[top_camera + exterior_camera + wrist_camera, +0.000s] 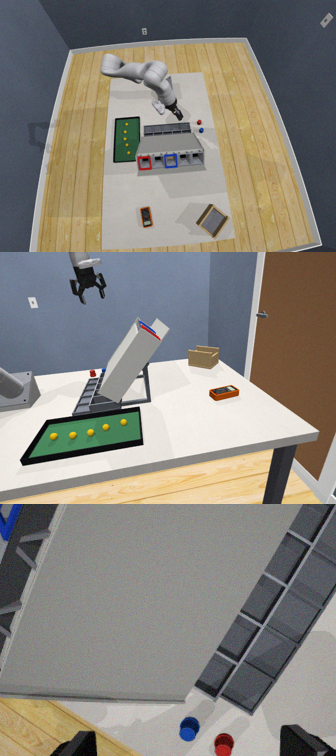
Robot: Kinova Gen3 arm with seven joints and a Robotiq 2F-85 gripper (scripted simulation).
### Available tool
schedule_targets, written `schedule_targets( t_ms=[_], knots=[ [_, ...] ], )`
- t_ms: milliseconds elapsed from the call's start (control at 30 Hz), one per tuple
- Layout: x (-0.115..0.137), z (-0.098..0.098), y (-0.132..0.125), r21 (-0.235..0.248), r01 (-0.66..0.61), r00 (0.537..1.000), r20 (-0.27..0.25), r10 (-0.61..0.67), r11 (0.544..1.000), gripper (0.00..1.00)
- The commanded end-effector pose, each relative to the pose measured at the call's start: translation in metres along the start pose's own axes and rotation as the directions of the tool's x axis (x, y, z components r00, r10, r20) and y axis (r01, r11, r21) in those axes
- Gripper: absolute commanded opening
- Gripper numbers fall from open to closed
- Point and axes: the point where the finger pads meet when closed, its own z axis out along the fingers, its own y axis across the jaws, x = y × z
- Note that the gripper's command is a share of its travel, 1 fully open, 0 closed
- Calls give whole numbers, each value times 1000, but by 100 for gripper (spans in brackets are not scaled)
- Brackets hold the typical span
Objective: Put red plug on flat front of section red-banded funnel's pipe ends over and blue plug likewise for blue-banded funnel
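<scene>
Plugs, one red (199,122) (92,373) (223,745) and one blue (201,130) (103,370) (189,729), stand near each other on the desk (168,187) (189,420) (130,724), beside the end of the divided gray tray (166,123) (81,395) (272,679). Neither is in a section. The end effector (179,116) (92,299) (187,744) hangs well above the desk, its fingers spread wide with nothing between them. The slanted gray cover (169,142) (130,360) (140,604) hides the pipes; at its upper edge is a row of five funnels. In the top view, the red-banded funnel (138,163) (151,332) is at the left end of the row and the blue-banded funnel (165,161) (147,326) (7,534) is in the middle. Five yellow marbles (125,138) (90,432) lie apart, in a rough line, in the black-rimmed green tray (114,141) (81,452). Farther off on the desk are an orange multimeter (146,217) (224,392) and an open wooden box (205,213) (199,359).
</scene>
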Motion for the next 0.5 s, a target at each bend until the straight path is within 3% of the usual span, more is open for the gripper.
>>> schedule_targets(
  t_ms=[0,33,67,467],
  knots=[
    [11,-24,21,87,-22,1000,16,21,996,100],
    [11,-24,21,87,-22,1000,16,21,996,100],
    [12,-30,51,2,0,1000,0,0,1000,100],
    [12,-30,51,2,0,1000,0,0,1000,100]
  ],
)
